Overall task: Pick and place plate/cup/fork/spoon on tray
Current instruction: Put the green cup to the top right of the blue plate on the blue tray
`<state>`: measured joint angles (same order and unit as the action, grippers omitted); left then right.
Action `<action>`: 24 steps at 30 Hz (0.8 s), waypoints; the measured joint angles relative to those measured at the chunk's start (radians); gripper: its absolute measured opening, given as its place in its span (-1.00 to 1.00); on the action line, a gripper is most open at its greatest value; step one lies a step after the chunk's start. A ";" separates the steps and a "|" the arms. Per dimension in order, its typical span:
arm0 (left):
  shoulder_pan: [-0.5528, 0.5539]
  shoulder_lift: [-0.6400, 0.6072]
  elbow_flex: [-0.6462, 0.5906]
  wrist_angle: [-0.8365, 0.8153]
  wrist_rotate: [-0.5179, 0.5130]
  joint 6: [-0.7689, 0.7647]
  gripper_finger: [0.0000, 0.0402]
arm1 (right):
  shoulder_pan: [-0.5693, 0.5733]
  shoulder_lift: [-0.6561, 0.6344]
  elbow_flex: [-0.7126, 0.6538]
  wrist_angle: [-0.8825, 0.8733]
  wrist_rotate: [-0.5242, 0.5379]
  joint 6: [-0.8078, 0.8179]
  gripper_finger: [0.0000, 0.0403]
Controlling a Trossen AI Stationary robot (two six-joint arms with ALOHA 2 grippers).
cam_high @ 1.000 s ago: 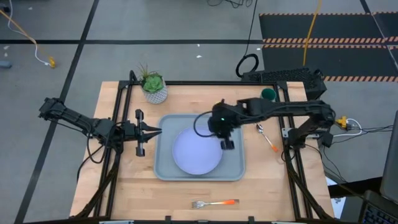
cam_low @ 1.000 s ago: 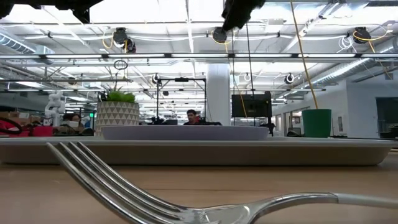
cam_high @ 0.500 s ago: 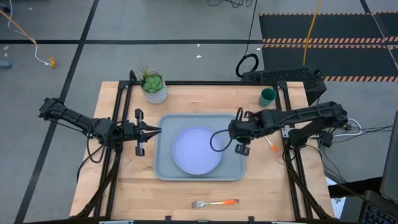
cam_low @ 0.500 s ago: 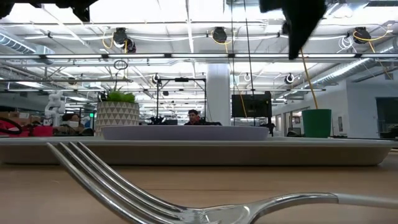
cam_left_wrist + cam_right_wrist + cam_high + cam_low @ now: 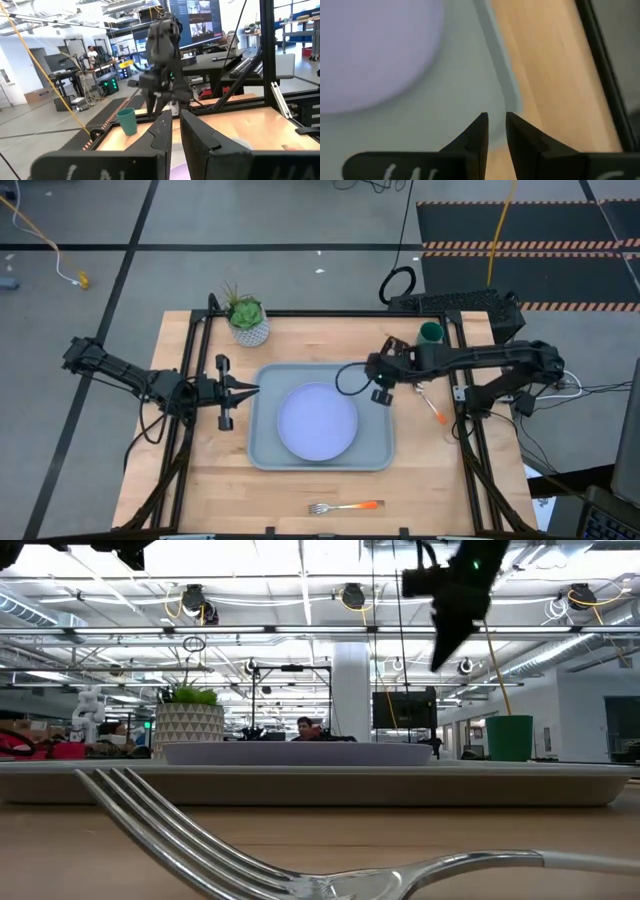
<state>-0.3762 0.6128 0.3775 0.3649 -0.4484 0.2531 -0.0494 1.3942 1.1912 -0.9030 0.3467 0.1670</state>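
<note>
The lavender-blue plate (image 5: 317, 422) lies flat in the grey-blue tray (image 5: 265, 452) at the table's middle. The dark green cup (image 5: 431, 332) stands at the far right. The spoon (image 5: 432, 406) lies on the table right of the tray. The fork (image 5: 345, 507) lies near the front edge and fills the low view's foreground (image 5: 250, 860). My right gripper (image 5: 380, 393) hangs shut and empty above the tray's far right corner (image 5: 510, 100), well above the table (image 5: 438, 662). My left gripper (image 5: 250, 390) is shut and empty at the tray's left rim.
A white pot with a green plant (image 5: 247, 320) stands at the table's far left. A black frame (image 5: 460, 395) borders the table. Bare wood lies in front of the tray and right of it around the spoon. People show far off in the room (image 5: 305, 726).
My right gripper has gone from above the plate's right part toward the table's right edge, then toward the far edge, turning as it went; it now hangs over the tray's far right corner. The plate has stayed in the tray.
</note>
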 joint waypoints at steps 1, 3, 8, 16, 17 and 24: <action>0.000 0.000 0.000 0.000 0.000 0.000 -0.79 | -0.017 0.000 0.016 0.004 -0.008 -0.025 -0.70; 0.001 0.000 0.000 0.000 0.000 -0.004 -0.79 | -0.070 0.000 0.048 -0.006 -0.011 -0.064 -0.69; 0.001 0.000 0.000 0.006 -0.003 -0.050 -0.79 | -0.272 0.001 0.091 -0.100 -0.104 -0.099 -0.56; 0.001 0.003 0.000 0.001 -0.003 -0.099 -0.79 | -0.532 0.000 0.093 -0.192 -0.116 -0.184 -0.18; 0.001 0.003 0.000 -0.003 -0.003 -0.100 -0.79 | -0.553 0.000 0.093 -0.189 -0.110 -0.192 -0.15; 0.001 0.005 0.000 -0.037 -0.005 -0.152 -0.79 | -0.674 0.023 0.094 -0.202 -0.105 -0.124 -0.07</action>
<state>-0.3748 0.6174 0.3775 0.3283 -0.4538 0.1008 -0.7229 1.4173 1.2850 -1.1052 0.2419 0.0428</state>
